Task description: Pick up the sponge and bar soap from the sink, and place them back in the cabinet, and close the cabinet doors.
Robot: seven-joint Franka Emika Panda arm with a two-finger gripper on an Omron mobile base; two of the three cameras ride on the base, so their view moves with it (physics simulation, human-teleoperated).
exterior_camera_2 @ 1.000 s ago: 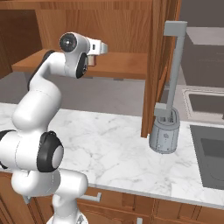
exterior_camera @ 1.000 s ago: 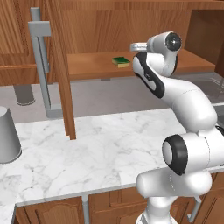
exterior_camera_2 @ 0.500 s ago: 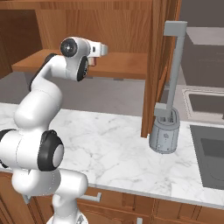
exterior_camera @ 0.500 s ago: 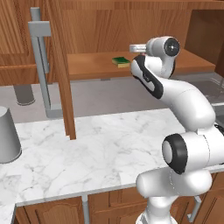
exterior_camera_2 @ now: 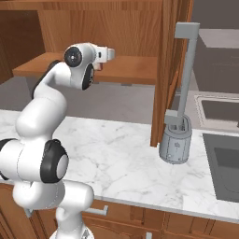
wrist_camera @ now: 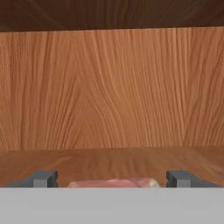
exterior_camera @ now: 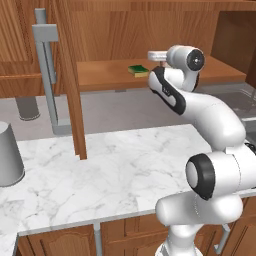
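Note:
The bar soap [wrist_camera: 111,183] lies low on the wooden shelf of the cabinet [exterior_camera: 100,75], its pinkish top just showing between my finger tips. My gripper [wrist_camera: 111,178] is open, with a gap between each finger and the soap. In the left base view the gripper [exterior_camera: 156,55] reaches over the shelf, just right of the green and yellow sponge [exterior_camera: 138,70] that rests there. The cabinet doors stand open: one [exterior_camera: 70,80] with its grey bar handle [exterior_camera: 46,75], the other [exterior_camera_2: 165,70] by the sink side. The sink [exterior_camera: 240,102] is at the right.
A grey cylinder [exterior_camera_2: 176,144] stands on the marble counter [exterior_camera_2: 116,149] below the open door's handle [exterior_camera_2: 187,70]. Another grey cylinder [exterior_camera: 7,155] sits at the counter's left end. The cabinet's back wall [wrist_camera: 111,87] is close ahead of the hand.
The hand has shifted slightly lower and leftward over the shelf in the left base view. The sponge and doors have not moved.

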